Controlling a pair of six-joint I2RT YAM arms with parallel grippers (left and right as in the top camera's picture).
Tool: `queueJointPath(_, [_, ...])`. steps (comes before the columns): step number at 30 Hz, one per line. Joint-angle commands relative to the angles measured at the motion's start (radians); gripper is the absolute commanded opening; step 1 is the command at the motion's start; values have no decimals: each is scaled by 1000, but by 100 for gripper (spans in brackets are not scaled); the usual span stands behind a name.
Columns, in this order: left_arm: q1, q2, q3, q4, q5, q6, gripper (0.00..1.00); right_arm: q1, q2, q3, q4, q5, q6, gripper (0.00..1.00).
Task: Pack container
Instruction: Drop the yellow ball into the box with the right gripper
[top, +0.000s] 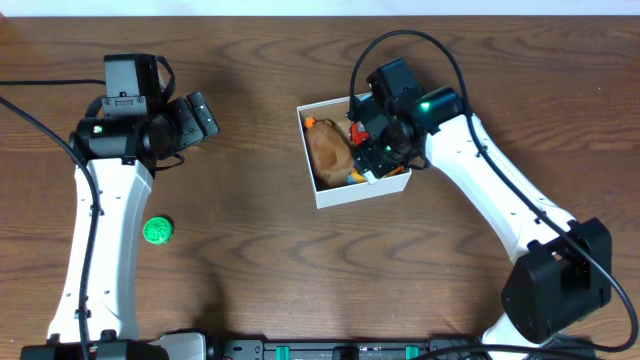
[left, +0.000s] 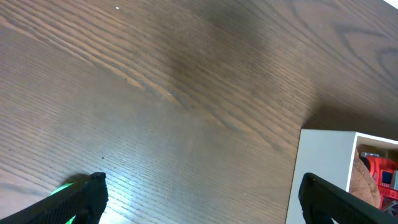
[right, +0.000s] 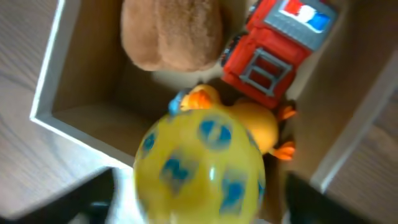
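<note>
Right gripper (right: 202, 196) releases a yellow ball (right: 199, 165) above the container (top: 362, 192), which sits right of centre on the bench (top: 250, 250) and holds a plush (right: 171, 31), truck (right: 273, 43) and duck (right: 258, 124). Left gripper (left: 205, 199) I see spread and empty, off to the container's left.

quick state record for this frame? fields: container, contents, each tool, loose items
container: white box, brown inside, no lid
contents: brown plush, red truck, yellow duck
right tool: over the box, blue-spotted yellow ball between its fingers; grip too blurred to confirm
left tool: open, empty, left of the box
loose: green ball on the table, far left
</note>
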Motion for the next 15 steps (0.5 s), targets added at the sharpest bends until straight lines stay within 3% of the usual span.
queueJointPath(1, [3,-6,7,-3,3,-2,98,-19,-12,23,0,89,-10,99])
queueJointPath(15, [3,-6,7,-16,3,-2,98,-200,-29,163,-91,127,51,99])
